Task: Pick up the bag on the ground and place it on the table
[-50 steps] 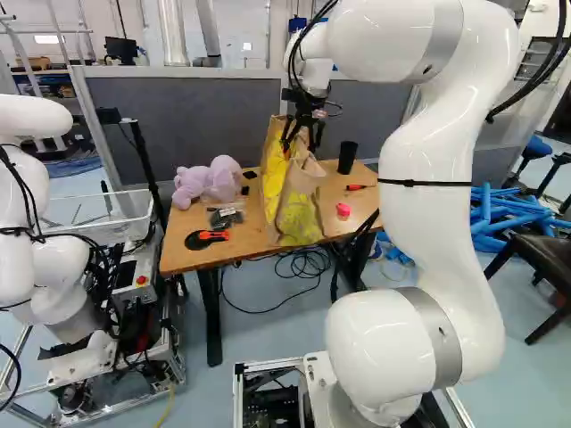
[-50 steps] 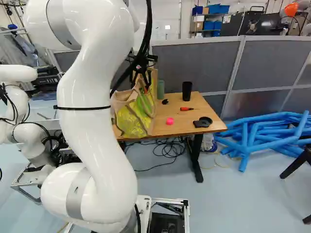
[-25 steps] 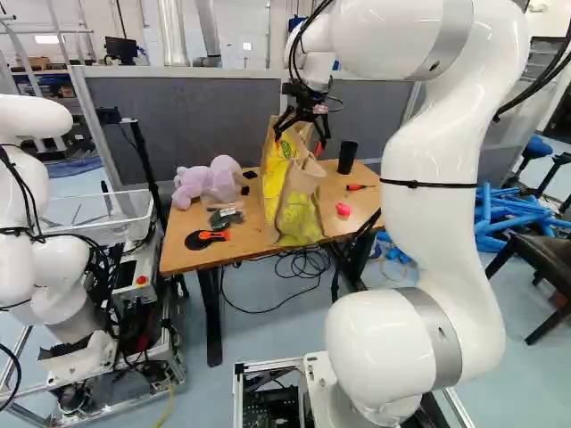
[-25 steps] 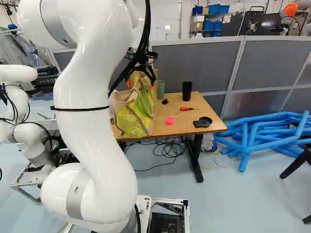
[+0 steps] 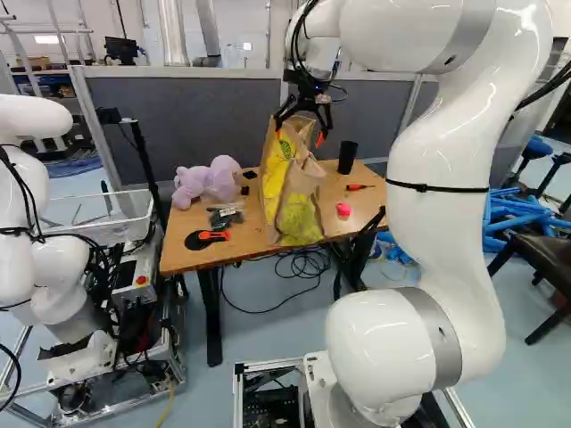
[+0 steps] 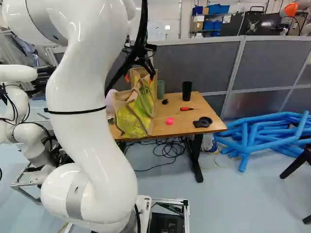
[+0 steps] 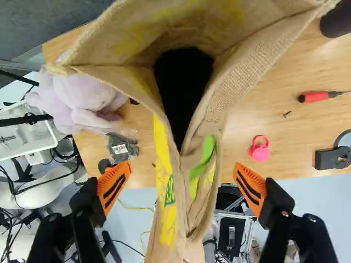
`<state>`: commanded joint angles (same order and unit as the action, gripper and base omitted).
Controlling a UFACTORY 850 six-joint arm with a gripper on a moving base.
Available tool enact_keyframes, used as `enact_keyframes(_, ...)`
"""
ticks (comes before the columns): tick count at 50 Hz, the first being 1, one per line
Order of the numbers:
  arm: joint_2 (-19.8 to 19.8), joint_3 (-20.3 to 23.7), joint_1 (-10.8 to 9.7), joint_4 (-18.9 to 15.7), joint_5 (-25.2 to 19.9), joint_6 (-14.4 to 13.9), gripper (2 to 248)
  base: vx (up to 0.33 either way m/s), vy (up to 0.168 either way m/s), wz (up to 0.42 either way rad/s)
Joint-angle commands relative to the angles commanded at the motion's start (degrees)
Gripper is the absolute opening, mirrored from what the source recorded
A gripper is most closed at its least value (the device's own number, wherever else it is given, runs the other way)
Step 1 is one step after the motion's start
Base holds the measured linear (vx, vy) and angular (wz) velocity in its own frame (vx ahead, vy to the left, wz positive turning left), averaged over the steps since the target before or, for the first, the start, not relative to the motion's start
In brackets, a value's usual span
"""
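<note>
Left base view: the end effector (image 5: 299,136) hangs at the upper middle of the frame, its two fingers spread apart over the upper part of the bag (image 5: 299,207). The bag stands upright on the tabletop (image 5: 183,257), near the middle of the frame. To its left lie a lilac plush toy (image 5: 207,182), a clear packet (image 5: 227,217) and an orange and black tool (image 5: 207,238); to its right are a black cup (image 5: 347,158), a red-handled screwdriver (image 5: 359,187) and a pink item (image 5: 343,209). Another robot (image 5: 61,272) fills the left edge.

Right base view: the bag is left of centre, with the end effector above it, partly behind the arm and its cables. A green cylinder (image 6: 161,89) stands just beside the bag. A round black piece (image 6: 203,122) lies near the tabletop's right end, and blue tubes (image 6: 262,136) are heaped on the floor at the right of the frame.

Wrist view: the fingers are wide apart, one on either side of the bag, with visible space between each orange pad (image 7: 114,186) and the fabric. The bag's dark opening lies ahead of them.
</note>
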<state>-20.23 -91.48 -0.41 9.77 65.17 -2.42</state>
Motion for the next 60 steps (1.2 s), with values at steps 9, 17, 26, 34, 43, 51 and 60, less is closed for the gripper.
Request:
enact_keyframes(9,1.1,-0.2,0.0,0.0,0.0,0.0,247,0.000,0.000,0.000)
enact_keyframes(17,2.1,-0.5,0.0,0.0,0.0,0.0,247,0.000,0.000,0.000)
enact_keyframes(26,3.2,-0.8,0.0,0.0,0.0,0.0,247,0.000,0.000,0.000)
enact_keyframes(34,4.1,-1.1,0.0,0.0,0.0,0.0,247,0.000,0.000,0.000)
enact_keyframes(43,4.8,-1.4,0.0,0.0,0.0,0.0,247,0.000,0.000,0.000)
enact_keyframes(51,4.8,-1.4,0.0,0.0,0.0,0.0,247,0.000,0.000,0.000)
enact_keyframes(60,4.8,-1.4,0.0,0.0,0.0,0.0,247,0.000,0.000,0.000)
